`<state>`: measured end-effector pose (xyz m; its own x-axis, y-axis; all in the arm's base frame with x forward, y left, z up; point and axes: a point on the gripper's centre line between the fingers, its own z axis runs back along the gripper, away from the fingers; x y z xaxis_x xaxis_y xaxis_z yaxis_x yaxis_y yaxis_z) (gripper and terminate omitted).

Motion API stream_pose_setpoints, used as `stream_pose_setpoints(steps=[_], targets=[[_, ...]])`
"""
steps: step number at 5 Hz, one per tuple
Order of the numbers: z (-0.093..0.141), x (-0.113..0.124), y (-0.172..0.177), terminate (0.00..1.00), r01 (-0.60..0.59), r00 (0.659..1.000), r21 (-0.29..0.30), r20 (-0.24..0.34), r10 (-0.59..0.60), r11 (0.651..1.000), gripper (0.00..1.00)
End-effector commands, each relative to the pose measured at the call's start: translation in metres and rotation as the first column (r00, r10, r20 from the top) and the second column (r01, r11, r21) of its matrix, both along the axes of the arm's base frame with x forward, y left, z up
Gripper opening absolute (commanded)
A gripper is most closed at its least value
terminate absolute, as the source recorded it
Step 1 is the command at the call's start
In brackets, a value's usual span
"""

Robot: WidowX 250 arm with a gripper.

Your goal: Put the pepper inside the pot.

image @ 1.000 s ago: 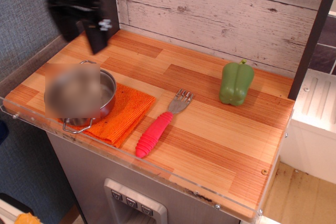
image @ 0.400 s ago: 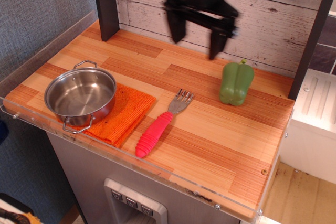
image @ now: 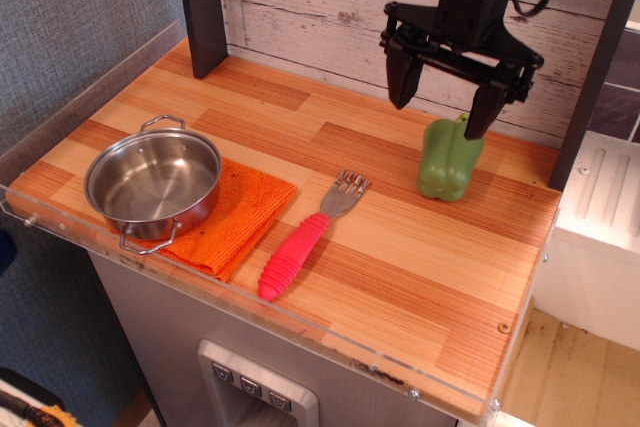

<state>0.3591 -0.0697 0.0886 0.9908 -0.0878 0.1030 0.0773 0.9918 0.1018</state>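
Observation:
The green pepper [image: 448, 161] lies on its side on the wooden counter at the right, near the back wall. The shiny steel pot [image: 153, 184] sits empty at the left front on an orange cloth [image: 243, 214]. My black gripper [image: 438, 105] hangs open and empty above the counter, just up and left of the pepper. Its right finger [image: 482, 107] is over the pepper's stem, apart from it.
A fork with a red handle [image: 303, 240] lies between pot and pepper. A dark post [image: 201, 7] stands at the back left and another [image: 592, 77] at the right. A clear plastic rim [image: 250, 307] runs along the counter's front edge.
My gripper has swept from the back left, above the pot, across the back of the counter to just above the pepper. Nothing on the counter has moved.

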Motion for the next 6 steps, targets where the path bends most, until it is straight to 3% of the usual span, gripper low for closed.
stream_pose_setpoints(steps=[1,2,5,6], targets=[[-0.009,0.009,-0.005,0.00,-0.077,0.997,-0.023,0.012,0.077,0.997,1.00],[-0.022,0.014,-0.013,0.00,-0.077,0.997,-0.054,-0.010,0.076,0.996,1.00],[-0.050,0.016,-0.015,0.00,-0.088,0.995,-0.028,-0.052,0.086,0.996,1.00],[-0.052,0.014,-0.009,0.00,-0.091,0.993,-0.017,-0.071,0.090,0.996,0.00]])
